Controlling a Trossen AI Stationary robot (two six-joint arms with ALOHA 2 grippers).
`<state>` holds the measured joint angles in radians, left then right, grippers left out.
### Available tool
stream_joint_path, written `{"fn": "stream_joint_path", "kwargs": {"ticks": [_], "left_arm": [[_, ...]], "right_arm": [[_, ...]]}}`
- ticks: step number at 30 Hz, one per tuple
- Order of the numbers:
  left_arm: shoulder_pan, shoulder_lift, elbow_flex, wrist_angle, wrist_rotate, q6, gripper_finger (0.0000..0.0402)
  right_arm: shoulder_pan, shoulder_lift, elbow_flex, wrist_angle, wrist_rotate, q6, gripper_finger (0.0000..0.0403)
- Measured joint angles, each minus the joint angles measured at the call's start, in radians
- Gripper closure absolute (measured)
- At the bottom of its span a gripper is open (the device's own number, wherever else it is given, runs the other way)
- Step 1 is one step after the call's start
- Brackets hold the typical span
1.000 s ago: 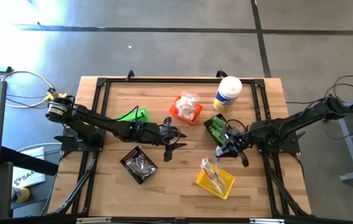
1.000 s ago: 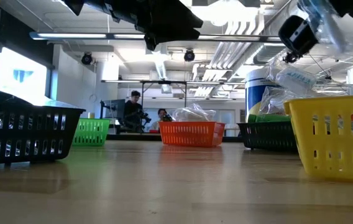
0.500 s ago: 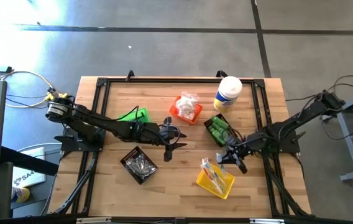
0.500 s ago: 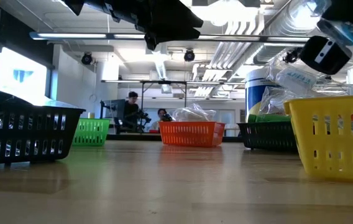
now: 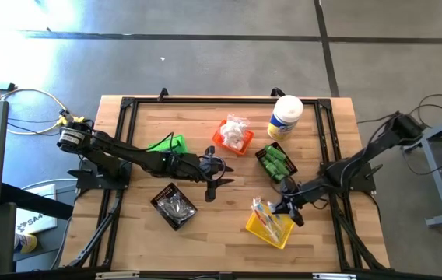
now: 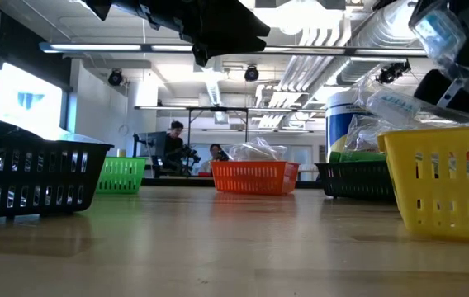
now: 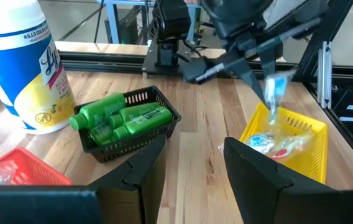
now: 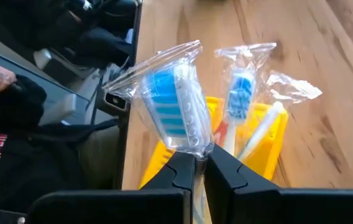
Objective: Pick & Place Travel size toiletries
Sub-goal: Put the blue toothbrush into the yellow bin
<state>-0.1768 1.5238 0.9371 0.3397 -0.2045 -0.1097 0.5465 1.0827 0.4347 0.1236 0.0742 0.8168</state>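
Right arm holding a wrapped toothbrush over the yellow bin

From my seat I read the scene from the pale planked wooden table [image 5: 205, 233] down: the tall white canister [image 5: 285, 117] with its yellow label stands at the far edge, then the lattice-walled plastic bins: the yellow bin [image 5: 268, 225] with clear-wrapped sticks poking out, the black bin [image 5: 174, 206] with glinting contents I can't resolve, the dark bin of glossy green bottles [image 7: 123, 117], the orange bin [image 5: 233, 137] heaped with white crinkly packets, and the green bin [image 5: 168, 144] partly hidden behind the left arm. The right gripper [image 5: 286, 205] hangs just above the yellow bin, fingers pinched on a crinkly clear-wrapped toothbrush [image 8: 170, 112] with blue bristles, its lower end hidden between the pads. The left gripper [image 5: 215, 173] hovers mid-table, jaws apart, holding nothing.
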Motion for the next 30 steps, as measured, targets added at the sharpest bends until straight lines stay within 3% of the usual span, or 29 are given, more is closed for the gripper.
{"fn": "stream_joint_path", "kwargs": {"ticks": [6, 18, 26, 30], "left_arm": [[0.000, 0.000, 0.000, 0.000, 0.000, 0.000, 0.0242], [0.000, 0.000, 0.000, -0.001, 0.001, 0.000, 0.0242], [0.000, 0.000, 0.000, -0.002, 0.003, 0.000, 0.0242], [0.000, 0.000, 0.000, -0.001, 0.003, 0.000, 0.0242]], "right_arm": [[0.000, 0.060, 0.000, 0.011, -0.026, 0.018, 0.0387], [-0.022, 0.023, 0.000, 0.020, -0.029, -0.054, 0.0289], [-0.029, 0.021, 0.000, 0.020, -0.159, -0.054, 0.0253], [-0.022, 0.023, 0.000, 0.015, -0.159, -0.060, 0.0234]]}}
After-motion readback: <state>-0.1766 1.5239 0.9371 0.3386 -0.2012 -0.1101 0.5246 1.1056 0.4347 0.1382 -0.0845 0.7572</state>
